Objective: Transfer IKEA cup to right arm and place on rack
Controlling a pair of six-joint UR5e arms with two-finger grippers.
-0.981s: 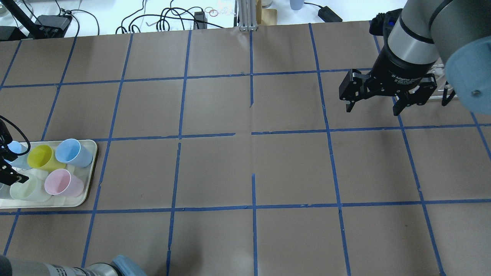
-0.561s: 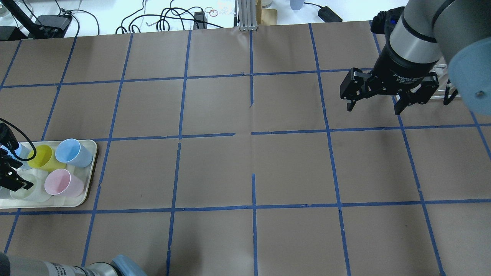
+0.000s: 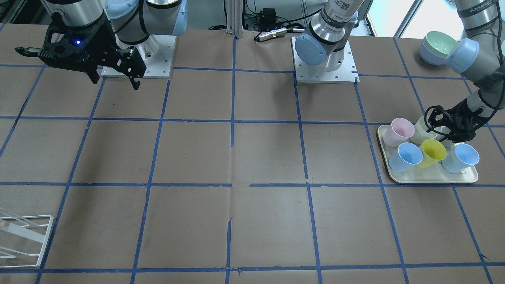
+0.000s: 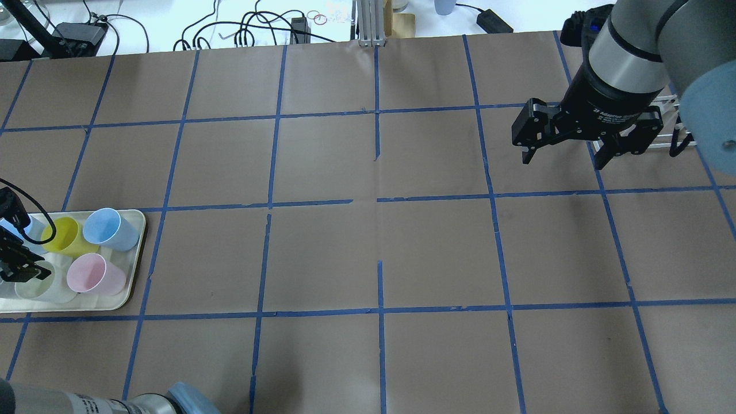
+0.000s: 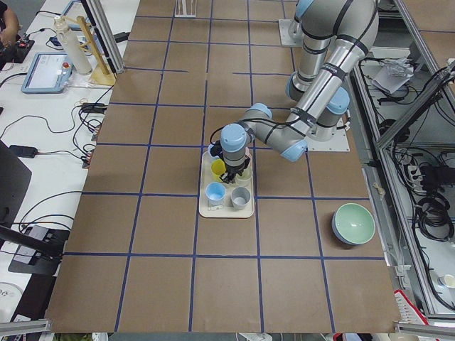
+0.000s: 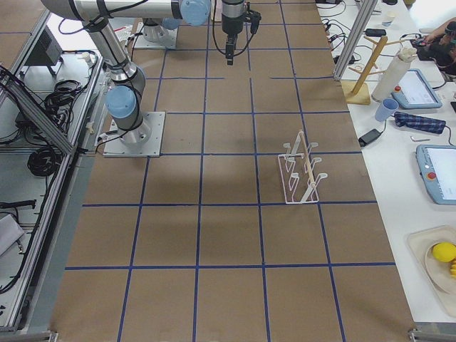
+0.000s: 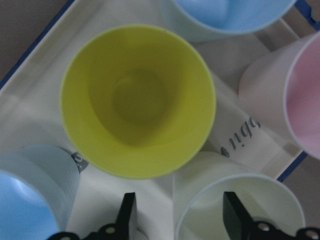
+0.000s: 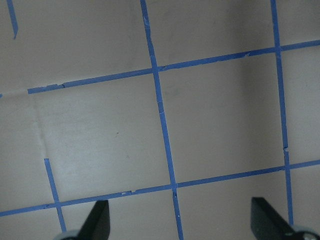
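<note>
Since 1 s ago L gripper has slid a bit further in over the tray toward the cream cup. R gripper has barely moved in overhead view.

L gripper is open and points down. Its fingers straddle the cream cup's wall, one outside and the other over the mouth, not clamped. Wrist view shows a gap btwn fingers and wall.

Cream cup sits mouth-up on tray, in the row nearest the robot, just beside pink cup and yellow cup. Blue cups flank yellow in the far row.

Tray lies on tabletop at robot's left end.

R gripper is open wide and hangs above bare tabletop at the other end, well apart from tray.

Rack stands on tabletop on robot's right side, far from cup.

Green bowl sits past the tray, near the L arm.
</note>
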